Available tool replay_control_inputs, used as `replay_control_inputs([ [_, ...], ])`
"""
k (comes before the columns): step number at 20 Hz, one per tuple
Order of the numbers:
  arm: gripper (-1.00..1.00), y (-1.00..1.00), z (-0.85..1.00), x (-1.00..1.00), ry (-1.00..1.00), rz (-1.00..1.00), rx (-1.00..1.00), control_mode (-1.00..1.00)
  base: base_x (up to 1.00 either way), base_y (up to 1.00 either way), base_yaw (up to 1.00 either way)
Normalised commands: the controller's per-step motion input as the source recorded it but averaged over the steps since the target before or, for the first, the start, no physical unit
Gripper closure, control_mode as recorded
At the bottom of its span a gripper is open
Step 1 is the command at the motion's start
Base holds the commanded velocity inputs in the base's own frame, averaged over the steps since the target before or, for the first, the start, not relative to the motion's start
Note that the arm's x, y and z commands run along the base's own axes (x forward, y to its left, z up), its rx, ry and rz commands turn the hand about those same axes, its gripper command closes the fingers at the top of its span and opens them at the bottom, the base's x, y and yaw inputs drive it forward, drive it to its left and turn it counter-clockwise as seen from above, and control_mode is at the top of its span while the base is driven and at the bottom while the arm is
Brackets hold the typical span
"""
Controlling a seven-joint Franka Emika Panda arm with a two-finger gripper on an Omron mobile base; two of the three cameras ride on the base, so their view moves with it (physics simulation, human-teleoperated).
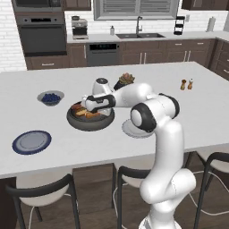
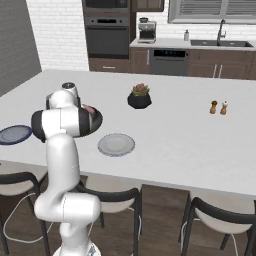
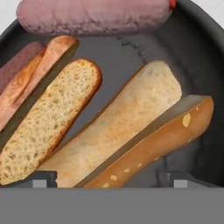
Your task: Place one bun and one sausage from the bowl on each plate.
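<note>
The wide dark-grey bowl (image 1: 105, 121) sits mid-counter. In the hand view the bowl (image 3: 199, 57) holds two split buns, one on the right (image 3: 140, 118) and one on the left (image 3: 48, 118). A pink sausage (image 3: 94, 15) lies along the far wall and a second sausage (image 3: 17, 61) is at the left edge. My gripper (image 1: 82, 108) hangs low over the bowl, open, and the gripper (image 3: 113, 179) has its tips either side of the right bun's near end. The blue-rimmed plate (image 1: 31, 142) lies to the left and the light grey plate (image 1: 129, 130) to the right of the bowl.
A small bowl of blue berries (image 1: 50, 97) stands behind and to the left of the big bowl. A black plant pot (image 1: 126, 80) is behind it, and salt and pepper shakers (image 1: 186, 84) stand far right. Chairs line the counter's near edge.
</note>
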Motion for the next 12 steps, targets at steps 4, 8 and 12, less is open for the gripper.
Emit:
replay_control_inputs([
  [4, -1.0, 0.01, -0.01, 0.2, -0.02, -0.11, 0.0, -1.0, 0.0, 0.0, 0.0],
  [8, -1.0, 0.03, -0.5, 0.08, 0.0, -0.1, 0.0, -1.0, 0.0, 0.0, 0.0],
  [12, -1.0, 0.0, -0.38, 0.0, 0.0, -0.04, 0.02, -1.0, 0.0, 0.0, 0.0],
])
